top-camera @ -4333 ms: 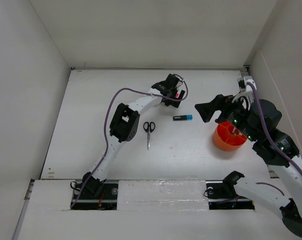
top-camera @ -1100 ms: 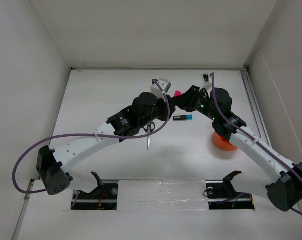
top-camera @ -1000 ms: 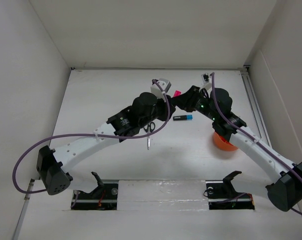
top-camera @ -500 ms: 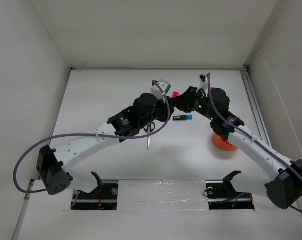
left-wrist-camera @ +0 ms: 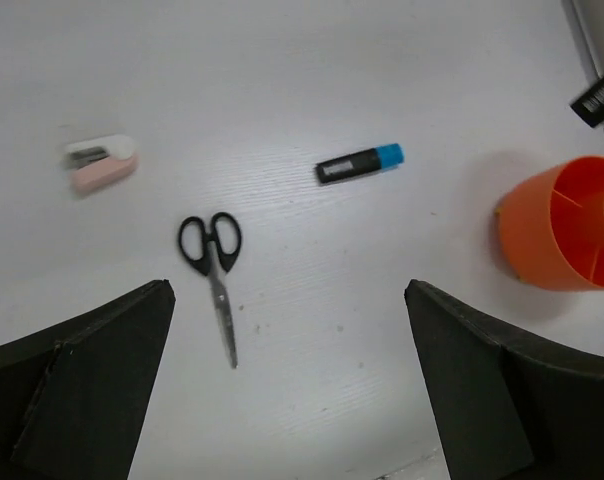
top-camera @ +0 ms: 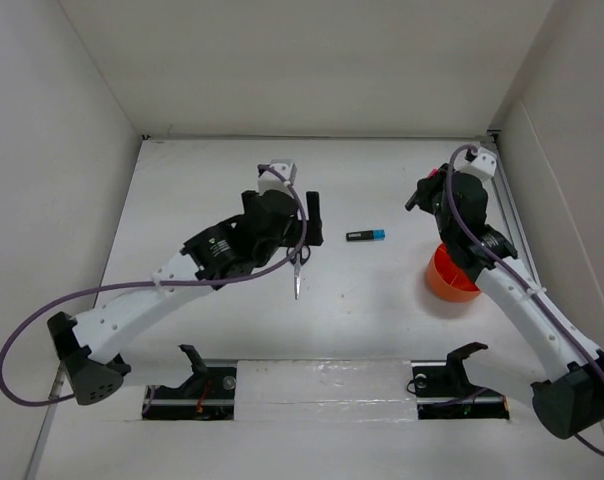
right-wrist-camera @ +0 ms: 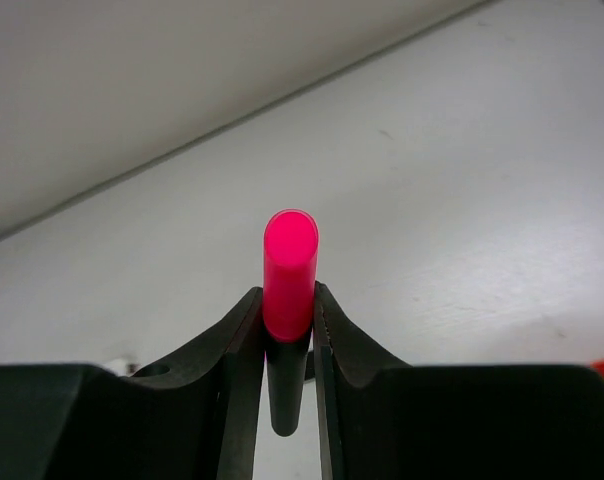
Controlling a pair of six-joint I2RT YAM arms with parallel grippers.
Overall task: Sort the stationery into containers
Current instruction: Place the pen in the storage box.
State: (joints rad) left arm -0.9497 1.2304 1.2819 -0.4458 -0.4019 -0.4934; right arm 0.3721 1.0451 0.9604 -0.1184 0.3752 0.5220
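Observation:
My right gripper [right-wrist-camera: 288, 320] is shut on a black marker with a pink cap [right-wrist-camera: 290, 265], held in the air just behind the orange tub [top-camera: 452, 278]; from above, that gripper [top-camera: 427, 190] shows at the right. The left gripper [left-wrist-camera: 287, 400] is open with nothing between its fingers, and it hovers high over the table's middle [top-camera: 312, 215]. Below it lie the black-handled scissors [left-wrist-camera: 214, 262], a blue-capped black marker [left-wrist-camera: 360, 165] and a pink-white stapler [left-wrist-camera: 100, 163]. The tub's dividers [left-wrist-camera: 572, 230] show at the right of the left wrist view.
White walls close the table in at the back and on both sides. The left arm's forearm [top-camera: 212, 255] crosses the table's left half and covers part of the scissors [top-camera: 298, 268]. The blue-capped marker [top-camera: 366, 236] lies between the two grippers.
The left gripper has opened and drawn back to the left, away from the pink-capped marker. The right gripper has carried that marker off to the right, up to the tub.

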